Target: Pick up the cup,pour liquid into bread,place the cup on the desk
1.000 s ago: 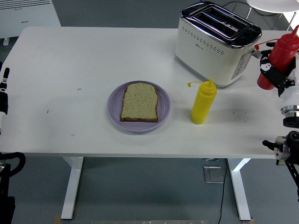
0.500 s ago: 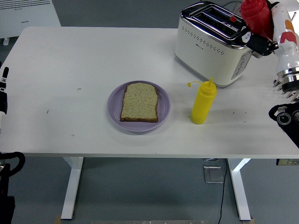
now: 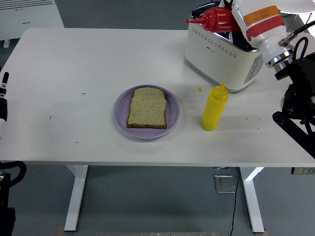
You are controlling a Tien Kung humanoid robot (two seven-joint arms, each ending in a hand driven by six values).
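A slice of bread (image 3: 147, 107) lies on a purple plate (image 3: 119, 115) at the table's middle. My right hand (image 3: 235, 19) is shut on a red squeeze bottle (image 3: 216, 18) and holds it tipped on its side above the toaster, nozzle pointing left. It is well to the right of and behind the bread. A yellow squeeze bottle (image 3: 214, 107) stands upright right of the plate. My left arm (image 3: 3, 101) rests at the left edge.
A white toaster (image 3: 224, 49) stands at the back right, under the raised red bottle. The right arm's forearm and cables (image 3: 298, 93) hang over the table's right end. A white heater (image 3: 29, 14) sits beyond the far left corner.
My right hand has lifted the red bottle from the right edge, carried it up and left over the toaster, and tipped it from upright to lying sideways.
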